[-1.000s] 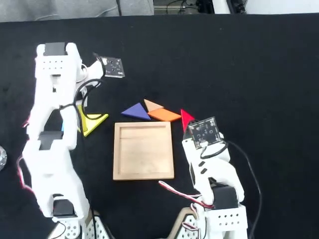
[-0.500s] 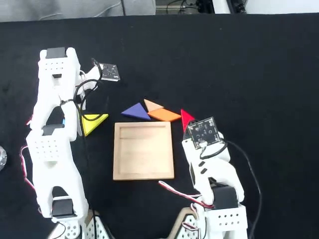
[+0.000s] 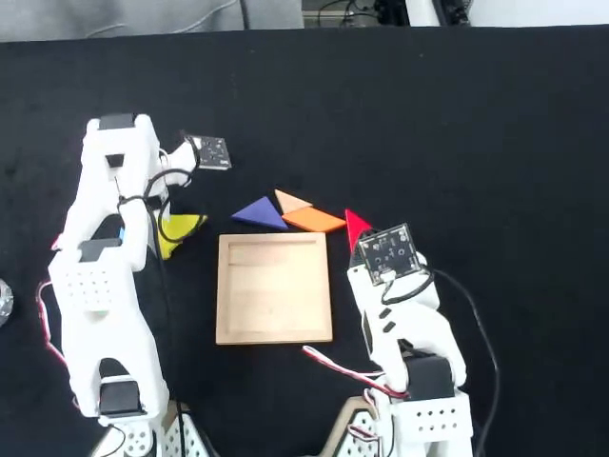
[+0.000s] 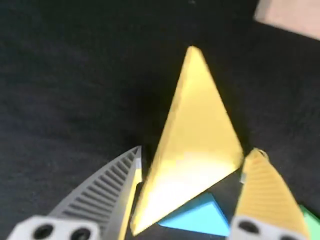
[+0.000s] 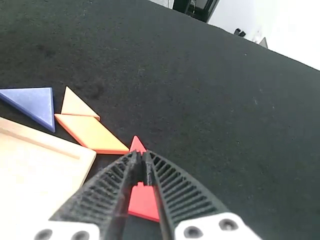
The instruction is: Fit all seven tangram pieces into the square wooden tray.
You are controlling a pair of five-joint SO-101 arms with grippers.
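Left of the wooden tray [image 3: 226,286]: my left gripper [image 4: 196,151] has its fingers clamped on the yellow triangle [image 4: 195,130], which is tipped up off the table.
Doing it well: I'd lift clear of the blue piece [image 4: 197,217] beneath, level the triangle, then seat it in a tray corner.
Right gripper [image 5: 140,156]: fingers pressed together over the red triangle [image 5: 143,202].
Since a second ago: the yellow triangle has gone from flat to tilted; the right arm is unmoved.

A matte black covering lies over the table [image 3: 495,143] from edge to edge, flecked with pale lint. Beyond the far edge there is a strip of grey fabric [image 3: 143,13] at the left, dark cables [image 3: 381,11] in the middle and a bright white surface [image 3: 542,9] toward the right corner.
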